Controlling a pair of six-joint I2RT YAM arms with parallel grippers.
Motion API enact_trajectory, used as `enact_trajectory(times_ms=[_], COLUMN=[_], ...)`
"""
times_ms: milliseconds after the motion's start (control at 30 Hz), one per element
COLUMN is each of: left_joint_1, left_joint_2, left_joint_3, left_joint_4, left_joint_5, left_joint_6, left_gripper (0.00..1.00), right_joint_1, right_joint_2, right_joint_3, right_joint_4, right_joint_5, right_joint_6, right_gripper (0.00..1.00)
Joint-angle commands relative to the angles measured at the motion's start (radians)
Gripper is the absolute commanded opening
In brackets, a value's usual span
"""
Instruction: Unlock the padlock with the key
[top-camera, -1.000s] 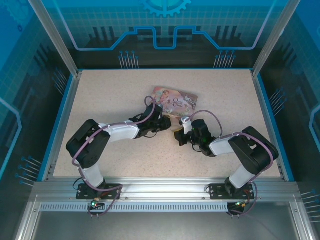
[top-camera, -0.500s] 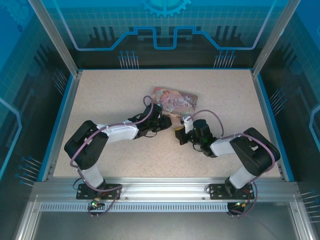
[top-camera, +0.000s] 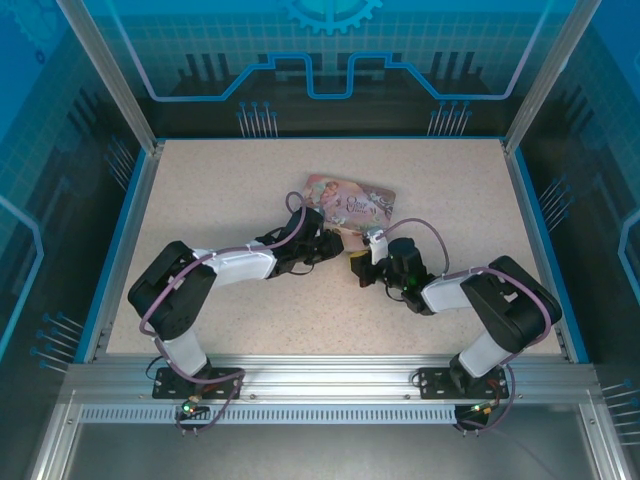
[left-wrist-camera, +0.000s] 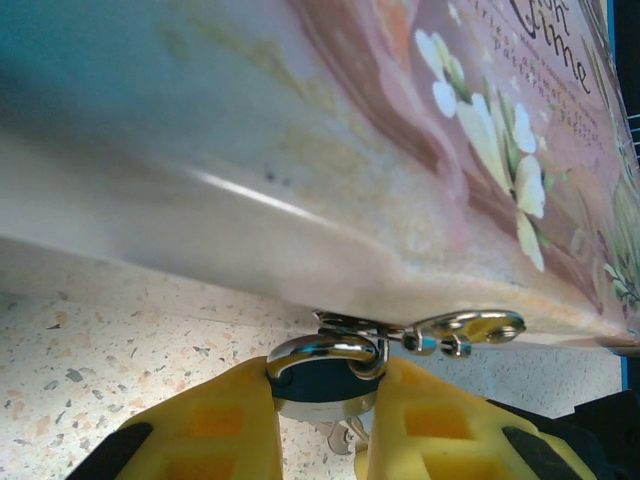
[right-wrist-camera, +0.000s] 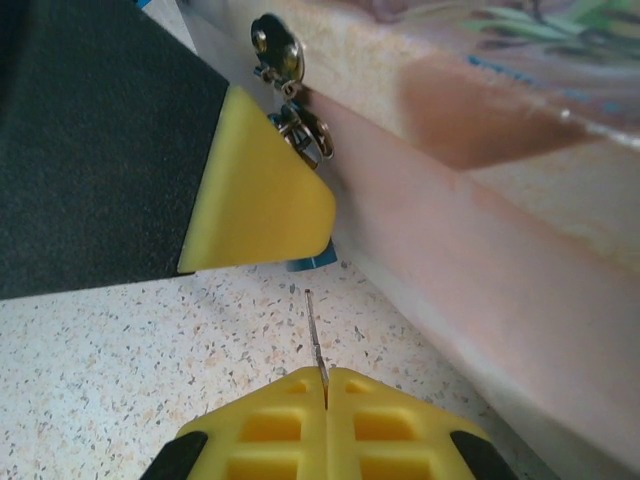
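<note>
The left end effector (left-wrist-camera: 318, 425), barely open, pinches the tiny, slippery blue-teal metal padlock (left-wrist-camera: 311, 382) by its sides; the right end effector (right-wrist-camera: 325, 385), closed, seemingly holds the thin, bendable dull-metal key (right-wrist-camera: 314, 335).

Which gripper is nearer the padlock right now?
Left gripper. Its fingers clamp the padlock beside the tin; the right gripper, shut on the key, sits just short of it.

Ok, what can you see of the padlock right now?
The padlock is tiny, with a dark blue-teal body and a shiny curved metal shackle. It sits low against the pink tin's side, its shackle looped through the tin's metal clasp. The left gripper clamps the body between its yellow fingers, hiding most of it. From the right wrist, a blue corner peeks out beneath one fingertip.
</note>
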Motion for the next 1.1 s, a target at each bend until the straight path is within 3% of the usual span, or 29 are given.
enact_trajectory(times_ms=[0,500,833,1067], left_joint_1=[-0.009,-0.01,0.009,0.014], left_joint_2=[-0.047,-0.047,-0.06,-0.068], left_joint_3=[-0.007,-0.012,-0.017,-0.029], left_joint_4=[0.064,0.087,0.084,0.099], left_joint_5=[0.032,0.045,0.075,0.11], left_joint_6=[-0.02,-0.068,-0.16,-0.235], left_gripper=[0.15,0.14,0.12,0.11], right_joint_1=[-0.008,-0.007,-0.023,-0.028], right_joint_2=[0.011,0.035,-0.086,-0.105], right_joint_3=[0.011,0.02,-0.074,-0.088], right_joint_4=[0.05,0.07,-0.056,-0.04], right_joint_5=[-0.011,-0.027,0.009,-0.017], right_joint_6=[0.016,0.019,-0.049,-0.054], right_gripper=[0.0,0.0,0.0,0.0])
